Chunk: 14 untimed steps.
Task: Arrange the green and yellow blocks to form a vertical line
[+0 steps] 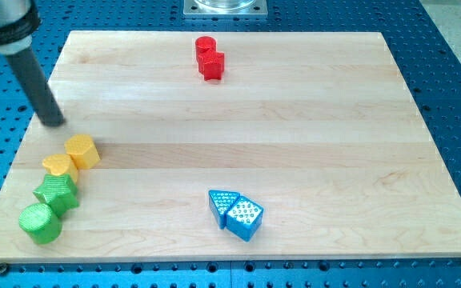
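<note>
Green and yellow blocks are gathered near the worktop's (230, 120) lower left corner in the view. A green cylinder (39, 222) lies lowest; touching it, up and to the right, is a green star-shaped block (56, 192); next comes a yellow block (59, 165), shape unclear, and just beside that a yellow hexagonal block (82, 150). The row is seen to slant rightward as it rises, so it is judged not yet vertical. My tip (52, 122) stands above and left of the yellow hexagonal block, apart from it. No gripper is fitted, so no open or closed state can be told. The upper yellow blocks would best be nudged leftward from their right sides, gently, so neighbours are not scattered.
</note>
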Motion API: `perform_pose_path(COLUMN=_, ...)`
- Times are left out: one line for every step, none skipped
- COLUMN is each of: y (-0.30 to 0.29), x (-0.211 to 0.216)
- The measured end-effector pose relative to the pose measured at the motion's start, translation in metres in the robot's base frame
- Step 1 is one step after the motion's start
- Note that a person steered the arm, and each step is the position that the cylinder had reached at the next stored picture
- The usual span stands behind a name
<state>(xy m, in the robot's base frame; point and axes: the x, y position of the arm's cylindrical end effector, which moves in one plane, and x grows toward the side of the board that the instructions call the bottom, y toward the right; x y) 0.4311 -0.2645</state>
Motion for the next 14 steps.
perform_pose_path(y=0.0, x=0.0)
perform_pose_path(y=-0.012, x=0.021)
perform_pose_path(y=-0.016, x=0.056)
perform_pose_path(y=-0.016, x=0.06)
perform_pose_path(y=-0.015, x=0.081)
perform_pose_path(y=0.004, x=0.081)
perform_pose_path(y=0.007, x=0.081)
perform_pose_path(y=0.02, x=0.081)
perform_pose_path(y=0.019, x=0.081)
perform_pose_path(y=-0.033, x=0.082)
perform_pose_path(y=-0.04, x=0.088)
perform_pose_path(y=-0.04, x=0.131)
perform_pose_path(y=-0.037, x=0.185)
perform_pose_path(y=-0.034, x=0.184)
